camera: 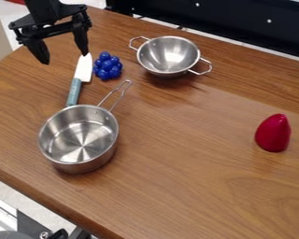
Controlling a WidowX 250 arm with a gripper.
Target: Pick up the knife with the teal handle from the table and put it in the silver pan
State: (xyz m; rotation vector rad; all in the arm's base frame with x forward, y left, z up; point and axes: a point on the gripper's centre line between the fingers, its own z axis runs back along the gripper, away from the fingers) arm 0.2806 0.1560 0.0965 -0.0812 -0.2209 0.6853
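Your hand (65,58) hangs spread near eleven o'clock, beside knife (83,70). Probably light, stiff, slick-bladed; your best hold: handle (74,92), toward six o'clock.

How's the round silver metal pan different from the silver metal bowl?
The round silver metal pan has one long handle; the silver metal bowl has two short ones. The pan's sides look steep, while the bowl's curve inward. Both are shiny and open on top.
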